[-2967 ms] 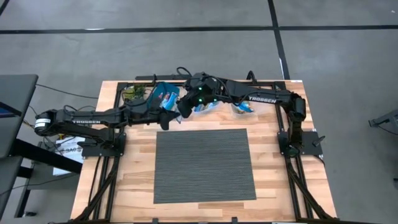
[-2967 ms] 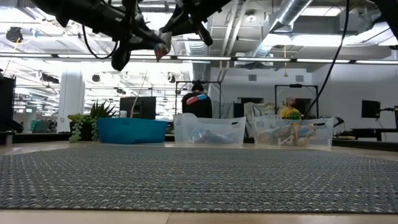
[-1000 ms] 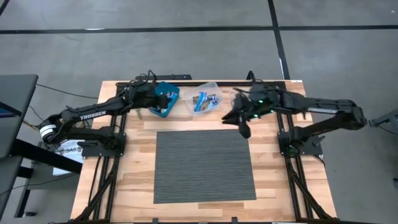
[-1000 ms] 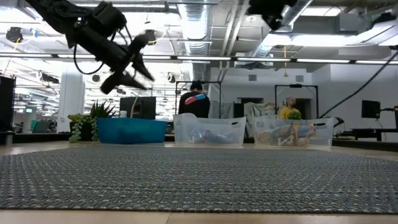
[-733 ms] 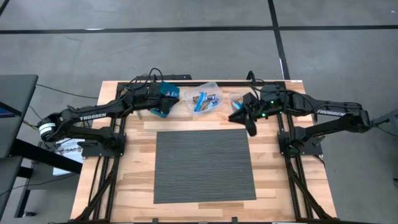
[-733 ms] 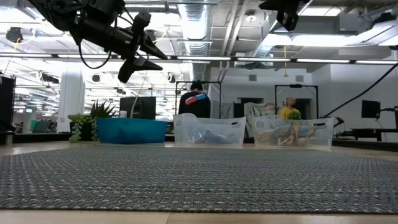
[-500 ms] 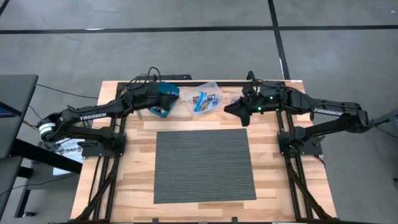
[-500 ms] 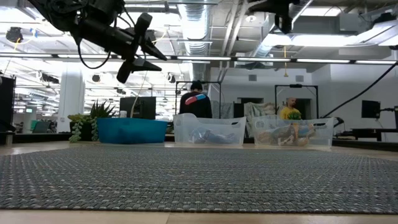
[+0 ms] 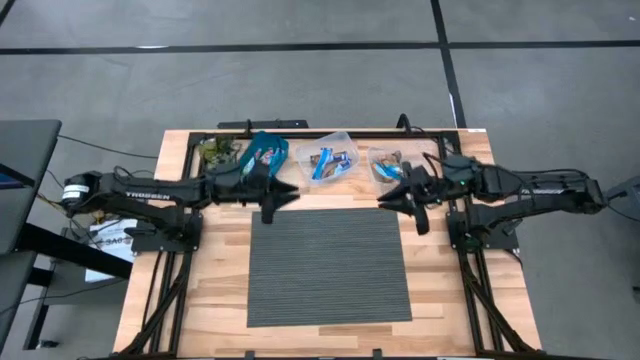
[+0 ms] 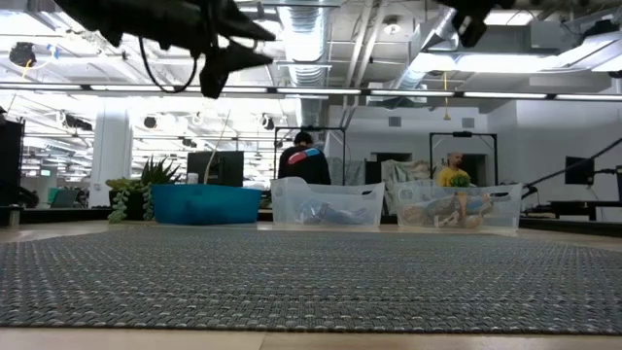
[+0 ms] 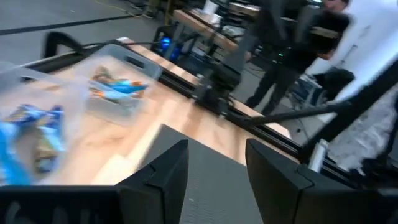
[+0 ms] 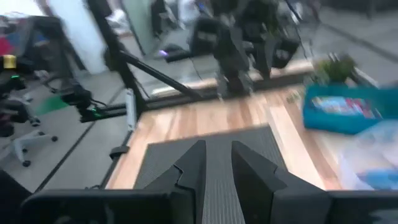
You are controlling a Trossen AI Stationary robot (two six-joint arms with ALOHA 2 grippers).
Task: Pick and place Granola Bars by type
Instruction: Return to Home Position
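The left pincer point(image 11: 216, 155) hangs above the far left corner of the grey mat point(image 9: 328, 265), just in front of the teal bin point(image 9: 254, 146). Its fingers point(image 11: 166, 167) stand well apart with nothing between them. The right pincer point(image 12: 217, 152) hangs above the mat's far right corner, near the right-hand clear bin point(image 9: 376, 154). Its fingers are a narrow gap apart and also hold nothing. Both arms reach in high from the sides of the counter point(image 9: 200, 290), with the pincers pointing towards each other.

The granola bars point(image 9: 327, 160) all lie inside the three bins lined up along the far edge of the counter:
- Blue-wrapped ones are in the middle clear bin point(image 9: 344, 137).
- Some are in the teal bin.
- A few are in the right-hand clear bin, including blue and brownish wrappers.

None lie on the mat. A small green plant point(image 9: 212, 150) stands beside the teal bin at the far left. In the low view, a person point(image 10: 305, 162) in a dark top stands in the room behind the bins.
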